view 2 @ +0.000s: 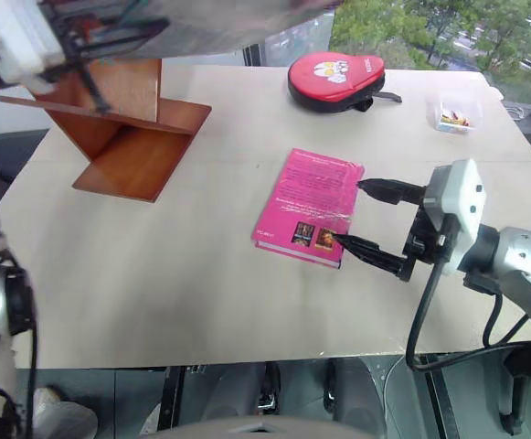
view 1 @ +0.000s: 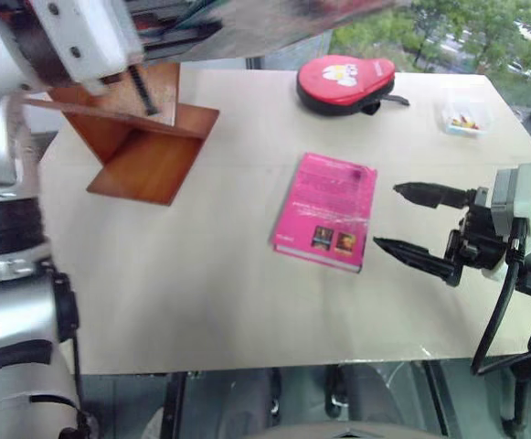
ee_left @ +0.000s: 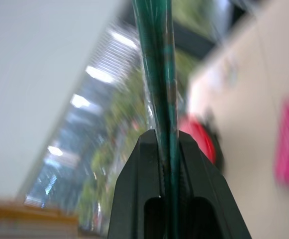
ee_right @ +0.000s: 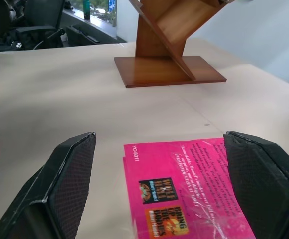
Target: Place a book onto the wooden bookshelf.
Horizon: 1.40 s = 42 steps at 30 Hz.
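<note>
Table (view 1: 201, 293) near treed windows, seemingly; left gripper (ee_left: 166, 144) clamps book (ee_left: 156, 59), right gripper (view 1: 402, 219) gapes.

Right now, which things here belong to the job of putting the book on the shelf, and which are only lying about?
For the job:
- teal-green book, clamped in the left pincer
- wooden bookshelf

Lying about:
- pink book, flat on the table
- red case
- small clear box

teal-green book (ee_left: 156, 74), pink book (view 1: 327, 209), reddish-brown bookshelf (view 1: 146, 137)
</note>
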### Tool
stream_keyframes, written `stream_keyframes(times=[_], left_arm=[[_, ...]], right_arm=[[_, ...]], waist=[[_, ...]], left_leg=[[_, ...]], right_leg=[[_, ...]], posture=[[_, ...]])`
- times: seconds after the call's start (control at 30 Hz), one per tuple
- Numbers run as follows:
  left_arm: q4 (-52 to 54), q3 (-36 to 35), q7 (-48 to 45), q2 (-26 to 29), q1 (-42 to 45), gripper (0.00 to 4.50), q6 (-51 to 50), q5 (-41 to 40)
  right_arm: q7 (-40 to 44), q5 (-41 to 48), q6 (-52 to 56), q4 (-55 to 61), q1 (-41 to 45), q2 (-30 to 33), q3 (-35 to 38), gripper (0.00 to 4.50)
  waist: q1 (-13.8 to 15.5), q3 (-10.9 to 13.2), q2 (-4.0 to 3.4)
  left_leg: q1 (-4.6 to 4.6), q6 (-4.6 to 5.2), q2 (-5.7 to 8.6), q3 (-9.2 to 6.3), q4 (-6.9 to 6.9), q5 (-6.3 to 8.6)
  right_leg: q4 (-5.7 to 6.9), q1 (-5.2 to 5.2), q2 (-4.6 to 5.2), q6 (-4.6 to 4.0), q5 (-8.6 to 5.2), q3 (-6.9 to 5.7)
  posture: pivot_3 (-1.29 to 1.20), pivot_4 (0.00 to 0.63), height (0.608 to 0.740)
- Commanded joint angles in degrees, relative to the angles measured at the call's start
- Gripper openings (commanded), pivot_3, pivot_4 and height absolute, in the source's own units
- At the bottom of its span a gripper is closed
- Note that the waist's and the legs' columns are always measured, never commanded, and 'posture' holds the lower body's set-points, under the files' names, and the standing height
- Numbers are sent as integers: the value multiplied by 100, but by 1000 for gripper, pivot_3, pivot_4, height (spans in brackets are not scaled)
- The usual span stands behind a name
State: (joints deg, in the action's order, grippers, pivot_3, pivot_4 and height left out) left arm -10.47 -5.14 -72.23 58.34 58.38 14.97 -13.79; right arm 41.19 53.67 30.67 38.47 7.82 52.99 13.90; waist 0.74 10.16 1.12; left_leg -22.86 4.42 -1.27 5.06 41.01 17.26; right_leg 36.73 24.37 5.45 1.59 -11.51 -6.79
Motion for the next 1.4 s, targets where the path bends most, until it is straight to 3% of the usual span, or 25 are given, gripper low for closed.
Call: stream_keyframes(times=[0.03,0.27,0.4,0.67,0.83,0.97,1.13,1.23,1.3,1.4], left_arm=[[-418,-187,-572,477,62,69,417,-88],[-3439,560,-985,1058,1138,69,2626,1317],[-4801,989,-772,1206,2029,69,3367,2119],[-5965,1799,381,1232,2906,69,4004,3612],[-6202,1975,852,1356,3068,2022,3987,4031],[-6321,1521,449,1550,2776,3579,3941,3439],[-6067,196,-770,1592,1926,3579,3584,1618],[-5388,-731,-1376,1604,857,3579,3103,344],[-4310,-1412,-1506,1480,-211,3579,2488,-532],[-1927,-2397,-1000,1119,-2102,2776,1268,-1486]], right_arm=[[195,-152,-132,-75,186,-78,5,4208],[254,-279,-98,-214,801,-378,-236,4208],[91,-212,37,-164,1125,-451,-202,4208],[-265,-171,235,33,1474,-589,-274,4208],[-346,-146,331,95,1505,-625,-305,4208],[-293,-213,314,-5,1546,-663,-402,4208],[-113,-277,282,-254,1704,-713,-511,4208],[81,-363,248,-486,1806,-723,-589,4208],[202,-413,246,-624,1863,-709,-641,4208],[359,-535,217,-796,1942,-726,-723,4208]], waist=[[14,1,-1],[27,2,1],[14,4,9],[17,5,13],[2,6,14],[-9,6,14],[-11,6,14],[-13,5,12],[-17,5,13],[-35,5,10]], left_leg=[[-3,0,1,4,0,0],[-9,3,4,9,5,2],[-37,6,4,10,12,3],[-98,16,7,9,21,8],[-98,22,5,14,21,11],[-97,22,3,17,21,11],[-97,22,0,32,26,11],[-95,22,1,37,32,11],[-96,22,0,38,34,11],[-91,21,-2,37,36,11]], right_leg=[[0,4,1,3,-1,2],[3,7,1,23,-13,5],[8,35,-1,22,-11,4],[4,85,4,17,10,-4],[4,88,6,34,2,2],[7,92,5,35,2,5],[18,103,7,31,4,16],[27,103,9,21,10,23],[27,103,9,21,11,22],[26,103,17,18,13,31]], posture=[[0,150,740],[0,150,740],[0,150,740],[0,150,740],[0,150,740],[0,150,740],[0,150,740],[0,150,740],[0,150,740],[0,150,740]])
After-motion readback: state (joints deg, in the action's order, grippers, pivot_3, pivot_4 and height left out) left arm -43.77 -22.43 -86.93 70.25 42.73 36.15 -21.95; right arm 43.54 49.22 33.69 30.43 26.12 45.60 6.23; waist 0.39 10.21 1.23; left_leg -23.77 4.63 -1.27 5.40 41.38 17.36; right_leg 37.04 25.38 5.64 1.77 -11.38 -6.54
